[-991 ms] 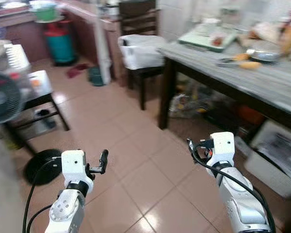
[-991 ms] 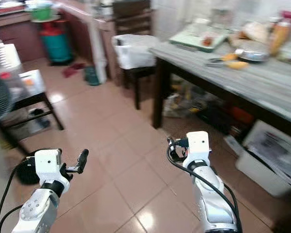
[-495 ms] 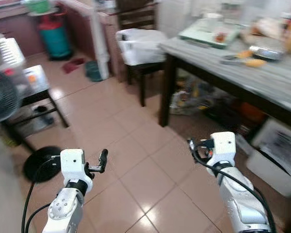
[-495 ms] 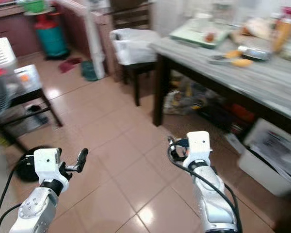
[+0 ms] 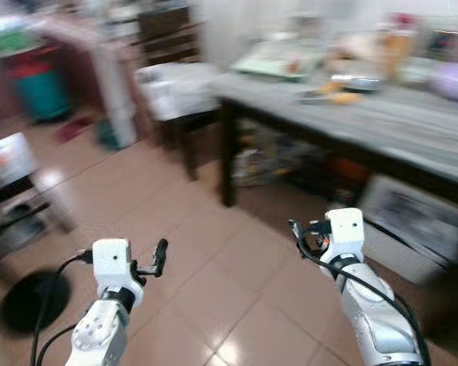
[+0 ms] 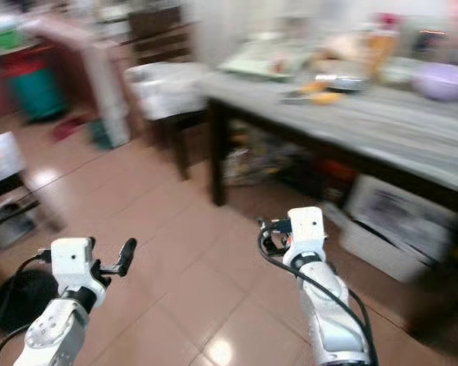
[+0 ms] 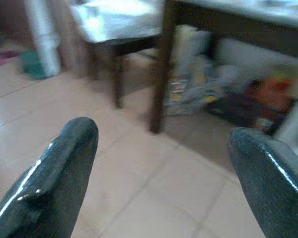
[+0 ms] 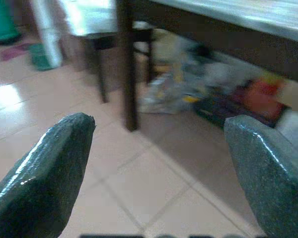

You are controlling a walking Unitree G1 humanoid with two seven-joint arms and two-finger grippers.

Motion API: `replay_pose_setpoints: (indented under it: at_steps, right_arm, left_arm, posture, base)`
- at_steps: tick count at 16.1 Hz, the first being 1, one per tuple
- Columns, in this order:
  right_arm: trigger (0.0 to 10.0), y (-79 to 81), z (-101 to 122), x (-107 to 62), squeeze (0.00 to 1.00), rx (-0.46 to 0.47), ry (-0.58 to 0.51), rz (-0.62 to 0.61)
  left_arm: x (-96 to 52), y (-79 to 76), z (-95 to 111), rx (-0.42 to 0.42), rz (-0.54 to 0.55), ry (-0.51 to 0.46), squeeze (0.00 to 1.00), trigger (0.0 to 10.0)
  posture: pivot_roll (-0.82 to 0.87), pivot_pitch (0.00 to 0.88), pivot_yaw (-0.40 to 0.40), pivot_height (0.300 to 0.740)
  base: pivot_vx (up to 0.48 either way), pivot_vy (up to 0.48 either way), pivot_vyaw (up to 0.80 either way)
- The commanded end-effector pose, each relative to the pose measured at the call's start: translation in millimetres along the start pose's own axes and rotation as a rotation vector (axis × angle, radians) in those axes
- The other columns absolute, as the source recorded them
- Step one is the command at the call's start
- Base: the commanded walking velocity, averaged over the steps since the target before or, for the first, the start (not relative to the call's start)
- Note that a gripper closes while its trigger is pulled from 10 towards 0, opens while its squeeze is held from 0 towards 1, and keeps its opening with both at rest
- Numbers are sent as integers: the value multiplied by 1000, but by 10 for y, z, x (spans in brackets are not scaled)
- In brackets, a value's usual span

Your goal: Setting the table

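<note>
Facing a long grey-topped dark-legged counter (image 5: 382, 126) that runs along the robot's right; frames are motion-blurred. Near corner leg (image 5: 227, 156) stands ahead, centre-right. Counter's far end carries blurred clutter: a pale green tray (image 5: 278, 57), a metal dish (image 5: 355, 81) with something orange just beside it, a lilac bowl (image 5: 452, 78) further right. Can't make out individual tableware.

Under the counter: bags and boxes, including a white bin (image 5: 412, 225) at the near edge, so no room there.

Dark wooden chair draped with white cloth (image 5: 175, 88) sits just beside the counter's corner, a white pillar (image 5: 114, 91) to its left. Open pink tiled floor (image 5: 214, 267) between chair, counter leg and robot.

Left gripper (image 7: 154, 163) held high over the tiles, fingers (image 7: 54, 173) spread wide, holding nothing. Right gripper (image 8: 154, 158) likewise, fingers (image 8: 49, 163) wide apart and empty, near the counter's edge.
</note>
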State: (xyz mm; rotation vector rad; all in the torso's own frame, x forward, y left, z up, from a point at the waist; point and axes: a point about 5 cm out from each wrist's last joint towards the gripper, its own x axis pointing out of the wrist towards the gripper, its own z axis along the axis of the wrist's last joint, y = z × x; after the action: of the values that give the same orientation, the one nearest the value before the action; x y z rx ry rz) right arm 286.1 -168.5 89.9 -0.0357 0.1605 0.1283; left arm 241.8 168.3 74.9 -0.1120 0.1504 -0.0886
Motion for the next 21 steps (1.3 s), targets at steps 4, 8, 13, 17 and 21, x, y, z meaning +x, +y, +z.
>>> replay_pose_setpoints:
  at_steps: [4, 8, 13, 17, 21]
  right_arm:
    - [10000, 5, 48, -10, 0, 8, -18, 0]
    - [10000, -2, 46, -22, 0, 8, -18, -1]
    - [10000, 13, 47, -9, 0, 7, -14, 5]
    - [10000, 32, 45, -9, 0, 11, -13, 8]
    - [10000, 25, 34, -17, 0, 12, -10, 6]
  left_arm:
    - [-13, 3, -4, 7, -12, 4, 0, 10000]
    - [-9, -14, -13, 9, -19, 8, 0, 10000]
    - [-9, -14, -29, 13, -24, 17, 0, 10000]
    - [-13, -22, -38, 18, -31, 21, 0, 10000]
    - [-18, -33, -66, 36, -33, 39, 0, 10000]
  posture:
    - [-149, 46, 48, 740]
    - [-151, 47, 48, 740]
    - [-148, 45, 47, 740]
    - [-146, 45, 48, 740]
    - [-147, 46, 49, 740]
  base:
    - [292, 0, -111]
    - [308, 0, 0]
    - [307, 0, -576]
    - [301, 0, -800]
    - [284, 0, -800]
